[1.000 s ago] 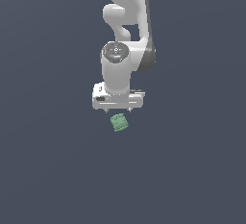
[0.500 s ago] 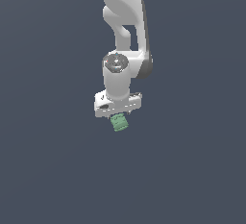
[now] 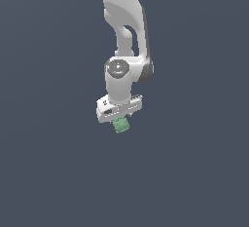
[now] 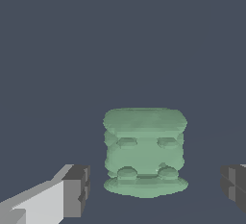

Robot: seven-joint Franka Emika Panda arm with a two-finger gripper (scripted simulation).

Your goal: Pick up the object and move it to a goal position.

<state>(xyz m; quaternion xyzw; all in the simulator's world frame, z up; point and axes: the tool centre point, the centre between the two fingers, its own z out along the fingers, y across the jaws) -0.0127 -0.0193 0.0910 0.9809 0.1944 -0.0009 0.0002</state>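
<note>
Arm (image 3: 124, 31) hangs over the bare worktop (image 3: 48, 172), nowhere near an edge. Claw (image 4: 153, 189) is open, fingers (image 4: 77, 191) well clear of both sides. Object (image 4: 145, 151) sits on the worktop centred between them, directly below; no clear long axis.

Between fingers: nothing yet; the object (image 4: 145, 152) is below the fingertips, with clear room on both sides; neither finger (image 4: 77, 190) touches it.
Around tool (image 3: 119, 118): bare tabletop (image 3: 48, 172) on every side, nothing else in the way.
Above object: tool body directly over it.
</note>
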